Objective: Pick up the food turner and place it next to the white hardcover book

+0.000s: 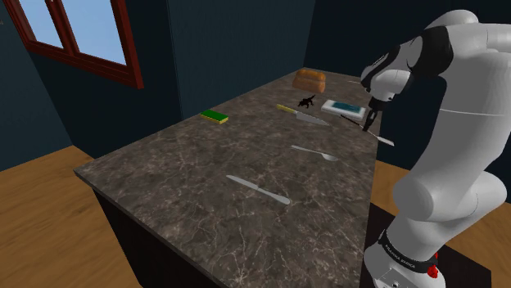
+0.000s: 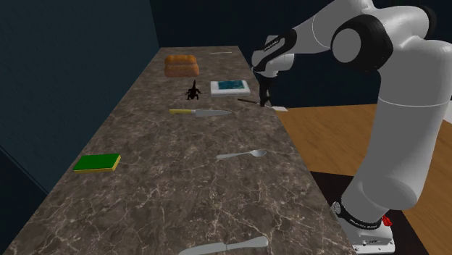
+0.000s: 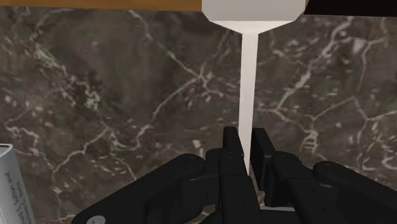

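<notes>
**While clasped, turner (image 3: 248,83) lies at desk (image 1: 180,180) edge**

Where the marbled desk ends, the end effector (image 3: 247,137) points down, both fingers closed narrowly on the turner's thin pale shaft. Its blade juts past the desk edge, over the wooden floor (image 2: 326,130). A book (image 1: 344,107), white with a teal panel, lies just beside the turner, toward the desk's middle. Whether the turner is off the desk is unclear.

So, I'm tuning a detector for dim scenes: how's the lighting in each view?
Shoulder view: dim, the window brightest, no clear shadows on the counter. Second exterior view: equally dim. Wrist view: the pale food turner stands out against the dark counter, without glare.
</notes>
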`<state>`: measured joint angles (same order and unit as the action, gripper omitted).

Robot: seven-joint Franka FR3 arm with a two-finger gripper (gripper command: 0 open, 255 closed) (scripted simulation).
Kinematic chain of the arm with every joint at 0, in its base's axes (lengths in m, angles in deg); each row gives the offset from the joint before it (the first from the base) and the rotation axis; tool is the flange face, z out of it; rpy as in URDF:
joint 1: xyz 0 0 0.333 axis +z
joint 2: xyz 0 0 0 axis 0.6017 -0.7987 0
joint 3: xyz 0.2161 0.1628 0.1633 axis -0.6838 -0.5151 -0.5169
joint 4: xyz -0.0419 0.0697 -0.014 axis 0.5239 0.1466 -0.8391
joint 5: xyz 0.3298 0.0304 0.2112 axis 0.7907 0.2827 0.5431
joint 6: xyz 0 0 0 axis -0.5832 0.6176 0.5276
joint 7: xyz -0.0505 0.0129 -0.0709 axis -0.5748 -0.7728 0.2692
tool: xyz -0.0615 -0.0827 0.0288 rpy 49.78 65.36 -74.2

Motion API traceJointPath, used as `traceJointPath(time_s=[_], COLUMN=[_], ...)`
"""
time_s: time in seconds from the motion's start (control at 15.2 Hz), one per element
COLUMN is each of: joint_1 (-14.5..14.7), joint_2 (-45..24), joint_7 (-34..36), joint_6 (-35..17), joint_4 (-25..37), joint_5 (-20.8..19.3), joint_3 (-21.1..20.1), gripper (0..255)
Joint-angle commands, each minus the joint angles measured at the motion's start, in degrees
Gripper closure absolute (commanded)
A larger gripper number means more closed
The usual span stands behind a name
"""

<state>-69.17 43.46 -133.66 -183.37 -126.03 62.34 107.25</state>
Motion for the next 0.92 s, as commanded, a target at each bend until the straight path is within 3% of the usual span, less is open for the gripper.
traceJointPath(time_s=[0.0, 0.53, 0.59, 0.86], joint_1=[-0.18, -0.21, -0.21, -0.21], joint_2=[-0.91, -1.02, -1.02, -1.02], joint_7=[-0.46, -0.53, -0.53, -0.53], joint_6=[-1.17, -1.33, -1.33, -1.33], joint_4=[-0.37, -0.45, -0.45, -0.45], joint_5=[0.66, 0.74, 0.74, 0.74], joint_3=[-0.23, -0.27, -0.27, -0.27], gripper=[255, 255, 0, 0])
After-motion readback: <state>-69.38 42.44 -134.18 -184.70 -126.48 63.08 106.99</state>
